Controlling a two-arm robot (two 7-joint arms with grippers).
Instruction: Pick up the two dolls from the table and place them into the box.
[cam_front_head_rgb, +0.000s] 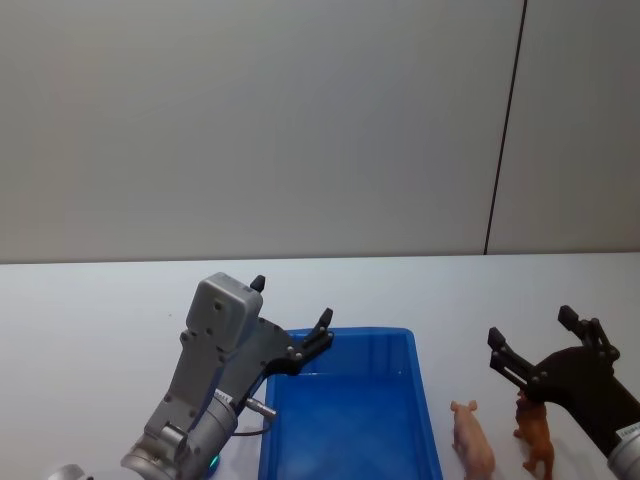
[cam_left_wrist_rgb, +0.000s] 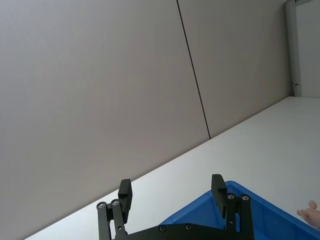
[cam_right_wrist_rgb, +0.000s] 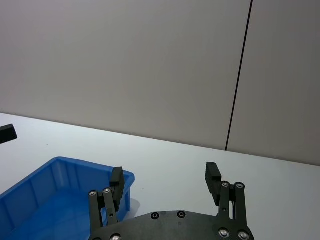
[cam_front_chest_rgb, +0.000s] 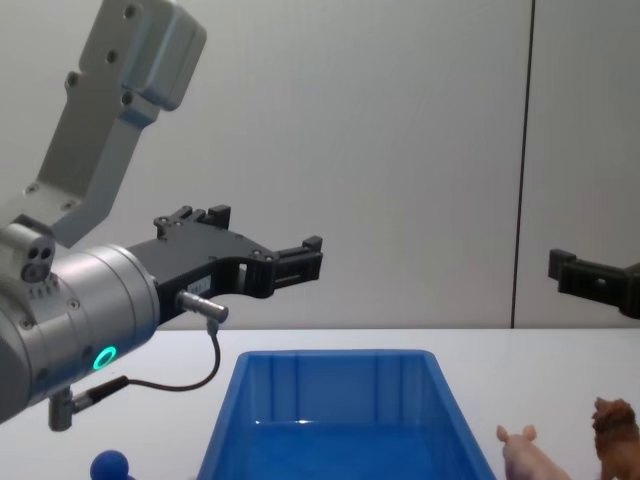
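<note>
Left gripper (cam_front_head_rgb: 291, 300) and right gripper (cam_front_head_rgb: 531, 324) hover near the box (cam_front_head_rgb: 350, 332), fingers (cam_left_wrist_rgb: 125, 192) spread wide

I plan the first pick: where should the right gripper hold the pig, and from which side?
Probably grip the pig across its flanks, from above with the open right gripper. It stands upright, body pointing away from the robot; the brown toy stands close on its right.

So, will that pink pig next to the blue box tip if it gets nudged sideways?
Probably stiff: the pig looks like smooth moulded plastic. Narrow and standing, it may topple sideways, perhaps into the brown animal figure close beside it.
</note>
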